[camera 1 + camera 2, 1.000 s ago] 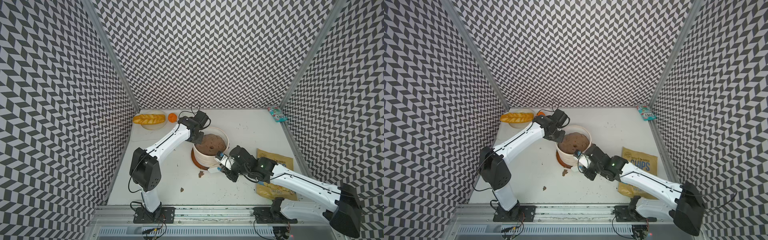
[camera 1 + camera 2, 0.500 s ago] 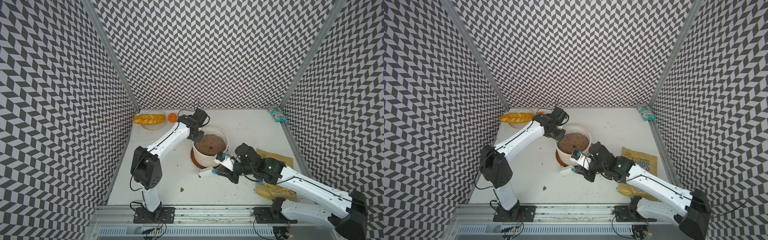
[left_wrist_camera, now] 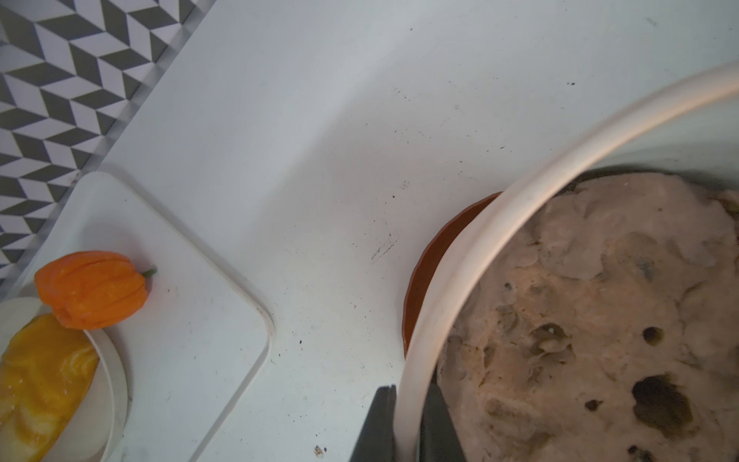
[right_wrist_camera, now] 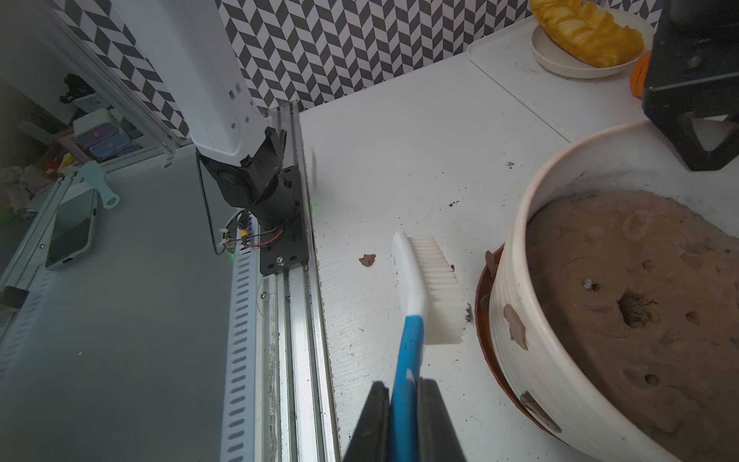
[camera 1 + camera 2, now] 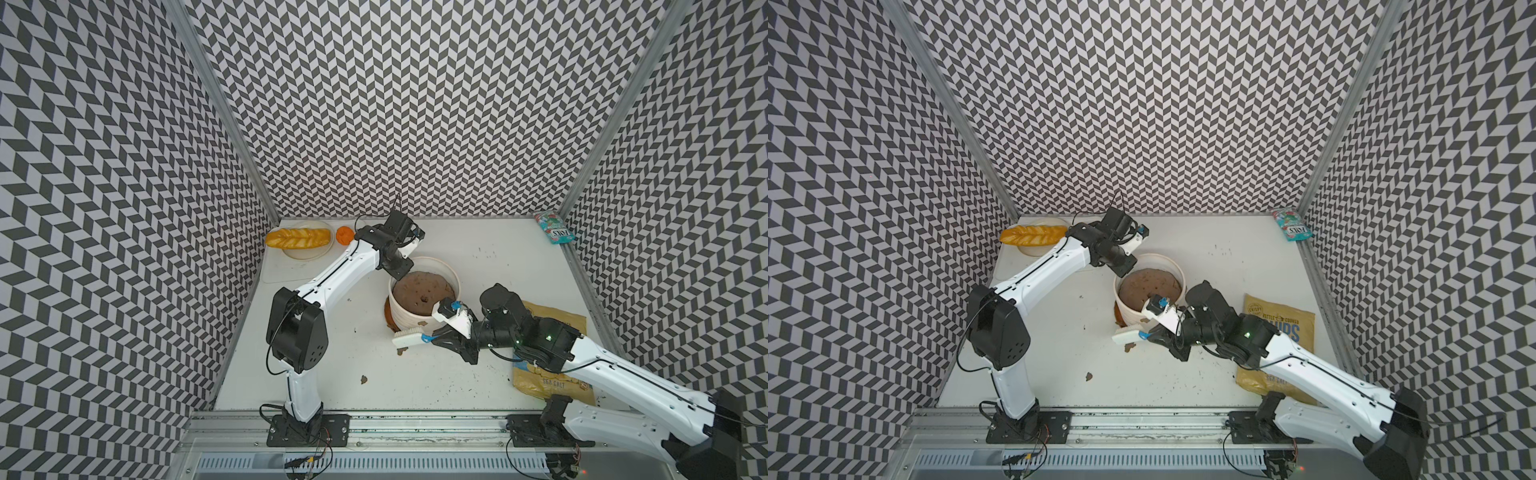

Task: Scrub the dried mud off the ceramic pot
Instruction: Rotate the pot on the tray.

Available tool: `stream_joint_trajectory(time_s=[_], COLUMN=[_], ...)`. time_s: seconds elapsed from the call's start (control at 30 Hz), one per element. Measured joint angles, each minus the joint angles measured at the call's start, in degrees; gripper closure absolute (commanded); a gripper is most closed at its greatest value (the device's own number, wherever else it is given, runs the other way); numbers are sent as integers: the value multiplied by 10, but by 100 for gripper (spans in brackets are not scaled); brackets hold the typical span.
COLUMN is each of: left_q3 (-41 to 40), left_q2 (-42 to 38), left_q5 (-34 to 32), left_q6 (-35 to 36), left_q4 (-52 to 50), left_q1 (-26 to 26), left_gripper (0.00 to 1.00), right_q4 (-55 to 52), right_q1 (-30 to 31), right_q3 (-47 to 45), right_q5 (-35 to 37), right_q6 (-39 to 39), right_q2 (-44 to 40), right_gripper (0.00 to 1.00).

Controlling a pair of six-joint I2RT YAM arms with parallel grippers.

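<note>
The ceramic pot (image 5: 409, 320), cream-white on a brown saucer, stands mid-table and is full of brown soil. My left gripper (image 5: 399, 272) is shut on its far-left rim (image 3: 520, 192), one finger outside and one inside (image 3: 408, 394). Dried mud shows as brown blotches (image 4: 516, 326) on the pot's near wall (image 4: 532, 360). My right gripper (image 4: 404, 386) is shut on the blue handle of a white brush (image 4: 416, 280). The brush head (image 5: 409, 337) lies low by the saucer, with its bristles turned towards the pot and a small gap between them.
Loose brown flakes (image 5: 401, 351) (image 5: 363, 379) lie on the table in front of the pot. A plate with bread (image 5: 299, 239) and an orange pepper (image 5: 344, 235) sit on a white board (image 3: 180, 300) at the back left. A chip bag (image 5: 552, 332) lies under the right arm, and a teal packet (image 5: 555, 226) is at the back right.
My right gripper has carried the brush a little to the left along the pot's front base. The left gripper has stayed on the rim.
</note>
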Motion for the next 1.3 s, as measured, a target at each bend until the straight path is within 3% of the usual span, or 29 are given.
stream_joint_trajectory(time_s=[0.27, 0.47, 0.67, 0.7, 0.73, 0.83, 1.1, 1.3], left_q3=[62, 90, 97, 98, 98, 98, 94, 31], left_q2=[44, 63, 65, 65, 65, 64, 44, -47], left_q5=[35, 45, 45, 43, 41, 23, -28, -44], left_q6=[63, 80, 78, 75, 68, 33, -108, -225], left_q4=[-21, -37, -39, -38, -37, -36, -65, -78], left_q1=[0, 0, 0, 0, -1, -2, -2, -3], left_gripper=[94, 88, 69, 61, 52, 45, 46, 55], right_q4=[18, 22, 33, 33, 33, 33, 33, 34], right_q1=[-3, -3, -3, -3, -3, -3, -3, -3], right_q3=[-5, -6, -6, -6, -6, -6, -6, -11], right_q5=[-4, -2, 6, 7, 8, 9, 10, 7], right_q6=[11, 15, 15, 15, 15, 14, 14, 15], right_q2=[0, 0, -3, -3, -3, -3, -14, -28], right_gripper=[100, 100, 100, 100, 100, 100, 100, 100])
